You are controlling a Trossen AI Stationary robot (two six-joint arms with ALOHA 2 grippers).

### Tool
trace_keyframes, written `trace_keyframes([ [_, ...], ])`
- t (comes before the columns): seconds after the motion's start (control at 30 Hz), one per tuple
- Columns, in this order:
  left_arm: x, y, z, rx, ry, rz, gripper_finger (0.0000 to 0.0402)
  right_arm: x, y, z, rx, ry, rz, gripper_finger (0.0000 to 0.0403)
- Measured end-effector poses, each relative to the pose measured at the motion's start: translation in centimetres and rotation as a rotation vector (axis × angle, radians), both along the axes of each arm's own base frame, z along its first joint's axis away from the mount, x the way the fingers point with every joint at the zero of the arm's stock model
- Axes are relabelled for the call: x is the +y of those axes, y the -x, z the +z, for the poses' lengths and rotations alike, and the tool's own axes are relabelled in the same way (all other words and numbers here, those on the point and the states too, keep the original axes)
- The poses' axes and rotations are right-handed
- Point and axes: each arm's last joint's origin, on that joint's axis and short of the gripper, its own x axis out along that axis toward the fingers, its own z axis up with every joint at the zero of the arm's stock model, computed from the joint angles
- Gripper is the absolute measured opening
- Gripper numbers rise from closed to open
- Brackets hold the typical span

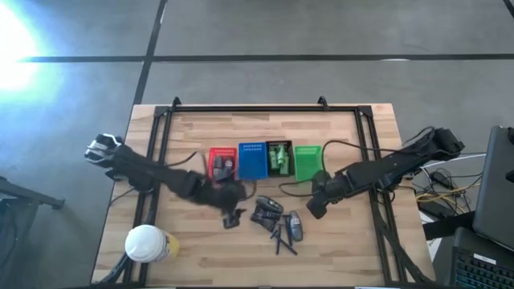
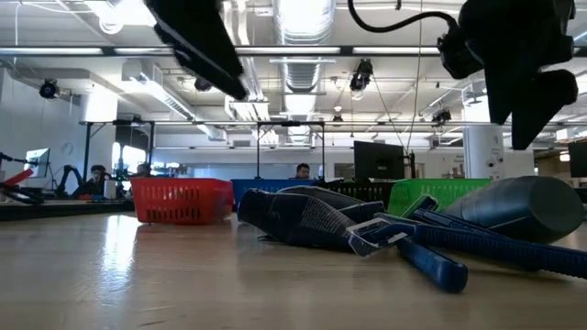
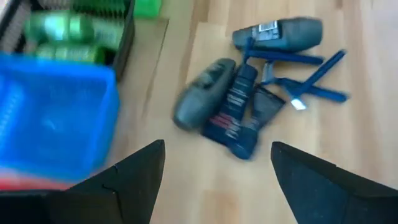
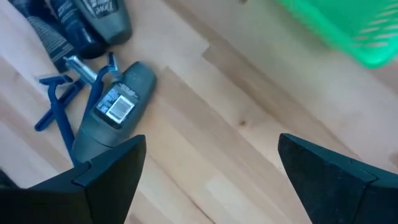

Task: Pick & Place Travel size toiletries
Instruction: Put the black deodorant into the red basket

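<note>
The travel size toiletries lie in a loose pile (image 1: 277,221) on the wooden table: grey oval tubes (image 3: 202,93), dark blue packets (image 3: 233,115) and thin blue razors (image 3: 308,81). Green bottles (image 1: 279,156) lie in the black basket. My left gripper (image 3: 216,146) hovers open just left of the pile and above it, touching nothing. My right gripper (image 4: 211,140) hangs open over bare wood to the right of the pile. A labelled grey tube (image 4: 115,109) lies beside one of its fingers.
Red (image 1: 222,163), blue (image 1: 252,160), black and green (image 1: 307,160) baskets stand in a row behind the pile. A big white-capped yellowish container (image 1: 147,243) stands near the front left corner. A black frame (image 1: 161,120) runs along the table's sides and back.
</note>
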Motion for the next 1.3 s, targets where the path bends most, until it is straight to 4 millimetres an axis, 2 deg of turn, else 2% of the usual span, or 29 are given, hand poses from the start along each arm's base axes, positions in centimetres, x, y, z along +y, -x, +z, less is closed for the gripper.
trace_keyframes([
  [0.17,3.5,-2.7,-0.8,-0.043,-0.087,-0.164,0.0298,-0.5,1.2,1.3,0.026,0.054,-0.011,0.0366],
  [0.3,5.1,-4.1,-2.5,-0.016,-0.087,-0.23,0.0298,-1.2,2.3,1.9,0.041,0.125,0.024,0.0366],
  [0.43,5.0,-5.9,-3.9,0.018,-0.047,-0.285,0.0298,-2.0,3.0,2.3,0.035,0.197,0.033,0.0367],
  [0.6,4.5,-8.9,-5.9,0.082,-0.081,-0.347,0.0298,-3.5,2.9,2.6,0.019,0.25,0.033,0.0368],
  [0.73,4.7,-10.5,-6.1,0.194,-0.073,-0.338,0.0298,-4.8,2.9,2.8,0.018,0.264,0.023,0.0368],
  [0.83,4.9,-11.2,-6.4,0.276,-0.051,-0.36,0.0298,-5.5,3.0,3.1,0.012,0.27,0.009,0.0368],
  [1.07,5.3,-12.3,-9.1,0.379,0.036,-0.398,0.0298,-6.5,2.9,3.2,0.001,0.301,-0.004,0.0368],
  [1.3,5.3,-12.9,-9.0,0.346,0.035,-0.395,0.0298,-6.7,2.9,3.2,0.002,0.308,-0.006,0.0368],
])
